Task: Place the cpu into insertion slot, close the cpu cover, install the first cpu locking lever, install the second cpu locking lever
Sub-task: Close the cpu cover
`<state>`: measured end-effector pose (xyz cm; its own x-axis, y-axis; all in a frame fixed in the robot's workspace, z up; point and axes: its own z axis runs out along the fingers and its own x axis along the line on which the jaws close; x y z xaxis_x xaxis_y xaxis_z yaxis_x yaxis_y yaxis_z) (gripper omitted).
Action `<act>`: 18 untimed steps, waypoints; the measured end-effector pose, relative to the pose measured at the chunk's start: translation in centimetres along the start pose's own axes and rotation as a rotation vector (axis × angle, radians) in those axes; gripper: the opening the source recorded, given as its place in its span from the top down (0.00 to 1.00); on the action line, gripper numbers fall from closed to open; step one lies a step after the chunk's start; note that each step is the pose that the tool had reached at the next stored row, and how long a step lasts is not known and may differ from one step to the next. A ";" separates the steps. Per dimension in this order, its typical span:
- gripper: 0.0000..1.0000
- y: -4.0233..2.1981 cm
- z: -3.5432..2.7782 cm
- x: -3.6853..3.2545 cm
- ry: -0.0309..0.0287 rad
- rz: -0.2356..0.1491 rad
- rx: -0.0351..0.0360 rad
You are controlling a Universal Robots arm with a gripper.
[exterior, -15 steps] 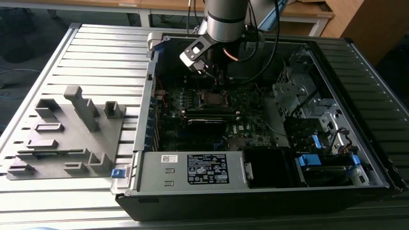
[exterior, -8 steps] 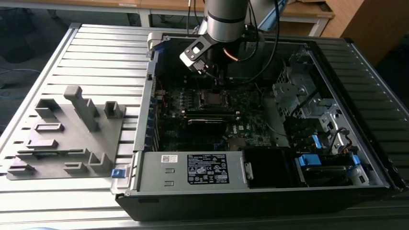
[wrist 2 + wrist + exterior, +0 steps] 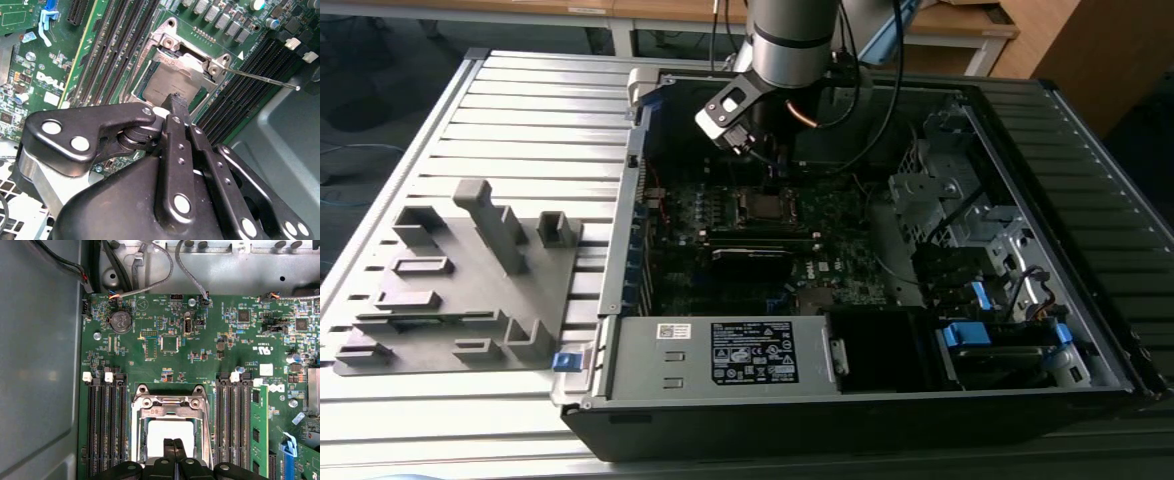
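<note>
Gripper [image 3: 173, 447] is pinched closed on nothing - tips hang right over the cpu [image 3: 170, 430], which lies flat in the insertion slot [image 3: 142, 426] directly beneath, with the cpu cover [image 3: 171, 402] looking folded down around it.

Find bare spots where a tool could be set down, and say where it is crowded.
Free: the ribbed grey metal table beyond the grey fixture plate, at the exterior view's left of the black computer case. Crowded: the thin silver cpu cover, flanked by long black memory slots, the gripper over it.
</note>
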<state>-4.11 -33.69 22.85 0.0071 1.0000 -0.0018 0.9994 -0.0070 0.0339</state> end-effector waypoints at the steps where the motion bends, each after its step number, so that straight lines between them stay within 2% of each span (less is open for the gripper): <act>1: 0.89 0.00 0.00 0.00 0.0000 0.000 0.0000; 6: 0.89 0.00 0.00 0.00 0.0005 -0.001 0.0000; 9: 0.89 0.00 0.00 0.00 0.0017 -0.022 0.0000; 18: 0.89 0.00 0.01 0.00 0.0071 -0.182 -0.0002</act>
<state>-4.11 -33.69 22.85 -0.1739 0.9848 -0.0009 0.9842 0.1738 0.0339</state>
